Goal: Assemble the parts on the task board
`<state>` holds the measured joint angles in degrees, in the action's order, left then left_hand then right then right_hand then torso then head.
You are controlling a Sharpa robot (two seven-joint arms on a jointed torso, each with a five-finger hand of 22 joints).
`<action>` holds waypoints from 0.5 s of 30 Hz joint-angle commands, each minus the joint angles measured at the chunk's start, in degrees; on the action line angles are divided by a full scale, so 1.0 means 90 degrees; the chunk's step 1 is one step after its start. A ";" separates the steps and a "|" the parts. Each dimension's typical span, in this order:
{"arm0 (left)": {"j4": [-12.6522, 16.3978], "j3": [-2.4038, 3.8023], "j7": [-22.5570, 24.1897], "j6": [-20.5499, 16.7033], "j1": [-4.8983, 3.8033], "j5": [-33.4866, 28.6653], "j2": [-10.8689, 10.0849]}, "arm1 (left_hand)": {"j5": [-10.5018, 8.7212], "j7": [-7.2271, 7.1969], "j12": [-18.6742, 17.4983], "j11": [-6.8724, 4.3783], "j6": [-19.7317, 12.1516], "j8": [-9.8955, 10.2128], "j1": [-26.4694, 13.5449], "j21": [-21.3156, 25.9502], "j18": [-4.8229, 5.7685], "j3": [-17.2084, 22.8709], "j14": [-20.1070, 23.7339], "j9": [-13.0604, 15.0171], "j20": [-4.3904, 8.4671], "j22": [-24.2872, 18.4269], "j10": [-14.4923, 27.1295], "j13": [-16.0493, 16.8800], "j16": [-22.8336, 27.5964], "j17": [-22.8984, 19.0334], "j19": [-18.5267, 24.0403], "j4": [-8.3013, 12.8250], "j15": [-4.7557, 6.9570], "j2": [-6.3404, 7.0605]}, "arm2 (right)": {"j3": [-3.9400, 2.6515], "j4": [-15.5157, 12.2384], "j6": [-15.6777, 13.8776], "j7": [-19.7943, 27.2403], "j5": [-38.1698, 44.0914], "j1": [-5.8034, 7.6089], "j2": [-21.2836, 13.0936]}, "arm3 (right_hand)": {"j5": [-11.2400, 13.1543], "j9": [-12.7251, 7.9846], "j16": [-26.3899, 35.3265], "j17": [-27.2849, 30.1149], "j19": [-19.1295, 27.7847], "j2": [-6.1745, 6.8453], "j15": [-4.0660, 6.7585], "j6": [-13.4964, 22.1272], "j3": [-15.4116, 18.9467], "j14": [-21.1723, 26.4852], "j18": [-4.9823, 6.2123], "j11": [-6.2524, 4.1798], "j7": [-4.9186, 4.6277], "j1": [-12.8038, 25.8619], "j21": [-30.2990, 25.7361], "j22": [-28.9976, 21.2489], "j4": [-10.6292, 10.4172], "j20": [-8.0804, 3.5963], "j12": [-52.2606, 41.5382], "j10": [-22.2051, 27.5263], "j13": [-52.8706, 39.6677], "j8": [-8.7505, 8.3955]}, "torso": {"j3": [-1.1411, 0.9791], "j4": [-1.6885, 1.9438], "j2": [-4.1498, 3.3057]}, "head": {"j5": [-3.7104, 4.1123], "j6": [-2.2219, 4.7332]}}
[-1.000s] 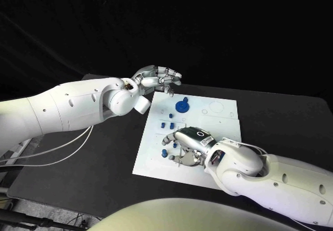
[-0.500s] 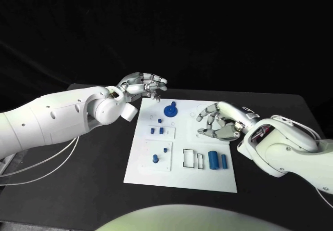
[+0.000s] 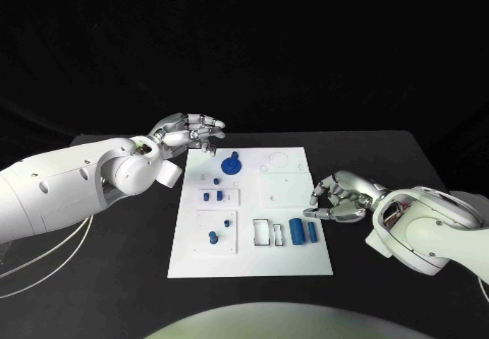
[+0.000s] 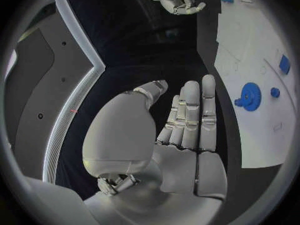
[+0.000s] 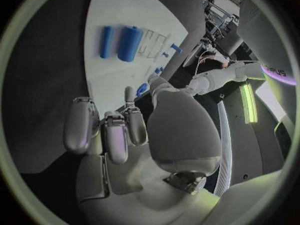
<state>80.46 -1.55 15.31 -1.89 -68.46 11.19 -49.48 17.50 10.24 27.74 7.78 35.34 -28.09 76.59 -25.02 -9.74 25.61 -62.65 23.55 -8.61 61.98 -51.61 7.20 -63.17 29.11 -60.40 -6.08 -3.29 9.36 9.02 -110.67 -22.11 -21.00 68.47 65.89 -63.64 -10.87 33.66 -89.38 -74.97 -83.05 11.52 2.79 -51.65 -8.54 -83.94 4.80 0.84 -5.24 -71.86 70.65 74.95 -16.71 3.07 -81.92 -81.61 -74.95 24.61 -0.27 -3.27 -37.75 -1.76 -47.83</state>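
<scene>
The white board (image 3: 295, 258) lies in the middle of the black table (image 3: 408, 162), with blue parts (image 3: 297, 231) on it. Both the left hand (image 3: 189, 131) and right hand (image 3: 341, 198) grasp nothing, fingers loosely apart, beside the board.

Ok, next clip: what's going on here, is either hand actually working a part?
Neither hand holds anything. The left hand hovers off the far left corner of the task board, fingers loosely curled. The right hand sits just off the board's right edge, beside the two blue cylinders lying near that edge. A blue gear sits at the far end, and small blue pegs stand along the left side.
</scene>
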 commanded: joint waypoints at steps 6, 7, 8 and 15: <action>0.0097 0.0001 0.0099 0.0065 0.0015 -0.0029 -0.0045 | -0.0005 0.0183 0.0026 -0.0001 -0.0044 -0.0029 -0.0066 0.0033 -0.0047 -0.0006 0.0061 0.0008 -0.0044 -0.0002 0.0044 -0.0007 -0.0021 -0.0010 0.0002 0.0015 -0.0003 -0.0015 | 0.0008 -0.0102 0.0168 -0.0965 0.0239 -0.0241 0.0032 | -0.0083 0.0083 -0.0053 -0.1618 -0.0066 -0.0081 0.0005 0.0157 0.0218 -0.0663 -0.0090 0.0016 -0.0014 0.0132 0.0084 0.0620 -0.0011 0.0015 -0.0055 -0.0061 -0.0279 -0.0048 | 0.0003 0.0003 -0.0013 | 0.0066 -0.0050; 0.0101 0.0001 0.0101 0.0065 0.0016 -0.0029 -0.0050 | -0.0005 0.0183 0.0026 -0.0001 -0.0044 -0.0029 -0.0066 0.0033 -0.0047 -0.0006 0.0061 0.0008 -0.0044 -0.0002 0.0044 -0.0007 -0.0021 -0.0010 0.0002 0.0015 -0.0003 -0.0015 | 0.0009 -0.0101 0.0139 -0.0993 0.0256 -0.0278 0.0063 | -0.0087 0.0081 -0.0052 -0.1614 -0.0066 -0.0094 0.0002 0.0176 0.0241 -0.0662 -0.0090 0.0020 -0.0019 0.0152 0.0086 0.0623 -0.0013 0.0018 -0.0031 -0.0036 -0.0244 -0.0065 | 0.0004 0.0010 -0.0012 | 0.0065 -0.0058; 0.0103 0.0001 0.0101 0.0066 0.0016 -0.0029 -0.0051 | -0.0005 0.0183 0.0026 -0.0001 -0.0044 -0.0029 -0.0066 0.0033 -0.0047 -0.0006 0.0061 0.0008 -0.0044 -0.0002 0.0044 -0.0007 -0.0021 -0.0010 0.0002 0.0015 -0.0003 -0.0015 | 0.0009 -0.0100 0.0128 -0.1001 0.0261 -0.0293 0.0078 | -0.0088 0.0080 -0.0052 -0.1613 -0.0065 -0.0095 0.0001 0.0178 0.0243 -0.0662 -0.0090 0.0020 -0.0020 0.0153 0.0081 0.0621 -0.0012 0.0018 -0.0030 -0.0034 -0.0242 -0.0067 | 0.0005 0.0012 -0.0012 | 0.0061 -0.0066; 0.0113 0.0001 0.0099 0.0077 0.0017 -0.0029 -0.0061 | -0.0005 0.0183 0.0026 -0.0001 -0.0044 -0.0029 -0.0066 0.0033 -0.0047 -0.0006 0.0061 0.0008 -0.0044 -0.0002 0.0044 -0.0007 -0.0021 -0.0010 0.0002 0.0015 -0.0003 -0.0015 | 0.0011 -0.0076 0.0031 -0.1015 0.0357 -0.0410 0.0239 | -0.0105 0.0077 -0.0048 -0.1600 -0.0060 -0.0113 -0.0002 0.0192 0.0252 -0.0659 -0.0087 0.0024 -0.0024 0.0157 0.0068 0.0616 -0.0010 0.0021 -0.0029 -0.0035 -0.0246 -0.0081 | 0.0010 0.0025 -0.0010 | 0.0010 -0.0111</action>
<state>81.29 -1.58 15.41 -1.89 -68.30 11.17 -50.07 17.50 10.23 27.74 7.78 35.34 -28.08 76.59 -25.01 -9.74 25.61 -62.65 23.54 -8.61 61.98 -51.61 7.20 -63.17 29.12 -60.40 -6.08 -3.28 9.36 9.10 -111.37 -21.67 -28.58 69.93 62.37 -61.71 -11.53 34.34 -89.55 -74.96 -83.21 10.55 2.79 -50.41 -6.65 -83.93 4.81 0.91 -5.46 -70.88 71.11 74.94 -16.69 3.07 -82.32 -82.09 -74.95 24.16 -0.21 -3.11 -37.84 -1.51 -48.68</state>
